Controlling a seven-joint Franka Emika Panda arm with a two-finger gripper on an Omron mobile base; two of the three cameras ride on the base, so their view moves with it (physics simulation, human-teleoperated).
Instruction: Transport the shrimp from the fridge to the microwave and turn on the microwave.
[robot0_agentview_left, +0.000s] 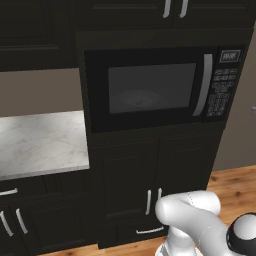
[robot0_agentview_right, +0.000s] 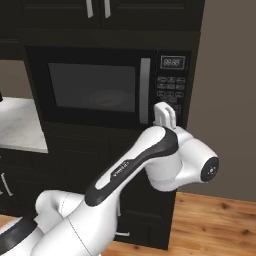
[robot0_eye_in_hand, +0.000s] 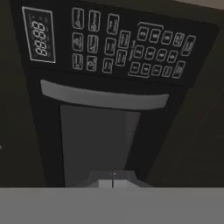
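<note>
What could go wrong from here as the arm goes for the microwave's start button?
The keypad packs many small buttons close together, so the shut hand could press a neighbouring one or slide off. In the hand view it now points at the door window, below the handle, not at the keypad, so it must shift first. Through the dark window I cannot tell whether the shrimp is inside the microwave.
</note>
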